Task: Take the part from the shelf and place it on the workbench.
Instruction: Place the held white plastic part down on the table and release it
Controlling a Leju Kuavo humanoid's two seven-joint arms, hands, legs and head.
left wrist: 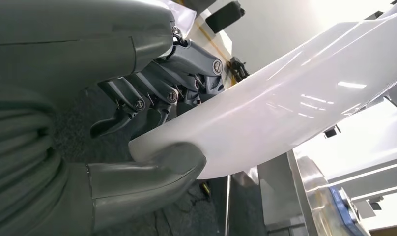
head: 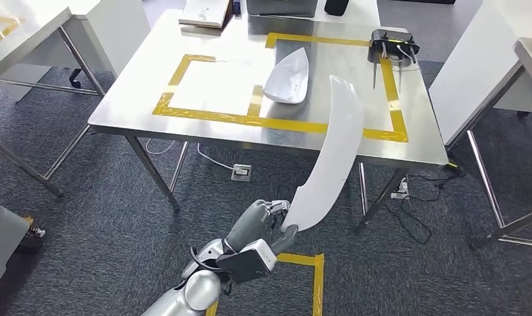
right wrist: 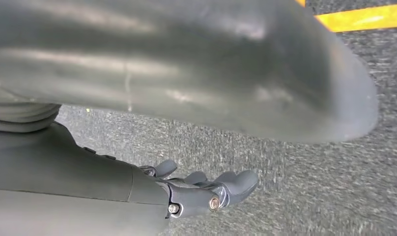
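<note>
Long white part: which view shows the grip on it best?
Left wrist view: the left hand pinches the long white part's end between thumb and fingers. Head view shows its whole curved length. Right wrist view looks at carpet.

The held part (head: 332, 155) rises before the workbench (head: 151, 79), a second part (head: 288, 78) lying on it.

The left hand (head: 266, 220), raised forward, grips between thumb and fingers; the right hand (right wrist: 206, 189) hangs, fingers apart.
</note>
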